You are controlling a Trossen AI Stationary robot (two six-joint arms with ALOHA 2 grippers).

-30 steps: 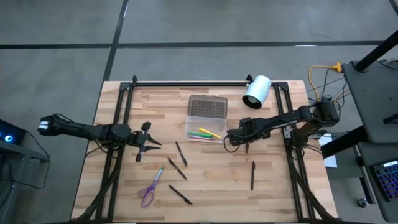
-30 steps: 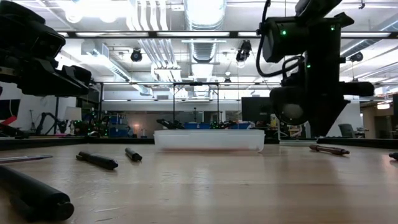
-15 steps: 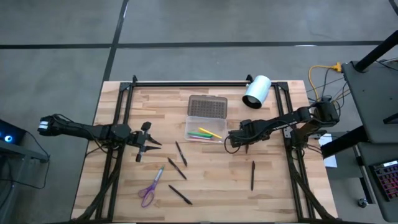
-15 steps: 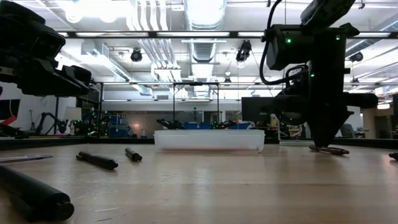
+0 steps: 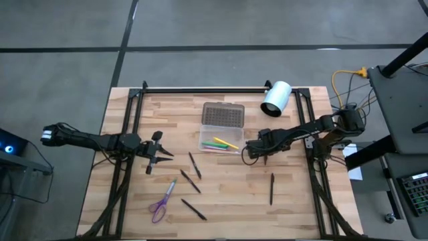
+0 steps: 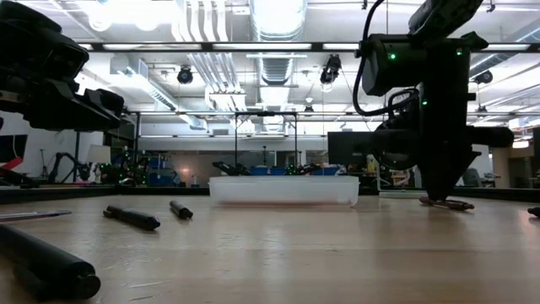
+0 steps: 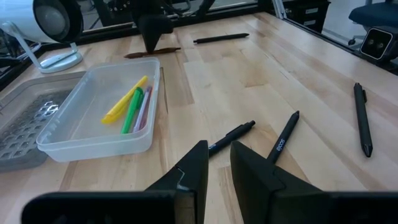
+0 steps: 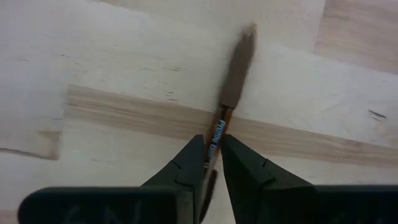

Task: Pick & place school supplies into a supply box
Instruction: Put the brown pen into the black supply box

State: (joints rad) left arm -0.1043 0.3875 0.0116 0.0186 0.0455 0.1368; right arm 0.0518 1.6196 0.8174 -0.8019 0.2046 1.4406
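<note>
Pen, brown [image 8: 235, 71], slim and tapered, printed barrel; lies flat on the pale wood table [image 5: 301, 201] just right of the supply box [image 5: 219, 137]. Long axis runs straight ahead of the right gripper [image 8: 208, 163], whose fingers straddle the barrel's near end, closed on it or nearly so. The right arm is far nearer it than the left.

Supply box: clear plastic tray, dotted grey lid hinged open on its far side; holds yellow, green and lilac pens [image 7: 130, 103].

Left gripper [image 7: 216, 163]: fingers slightly apart, hovering at left, empty.

Loose stock: black pens [image 5: 193, 173] mid-table; purple scissors [image 5: 162, 201] near left.
</note>
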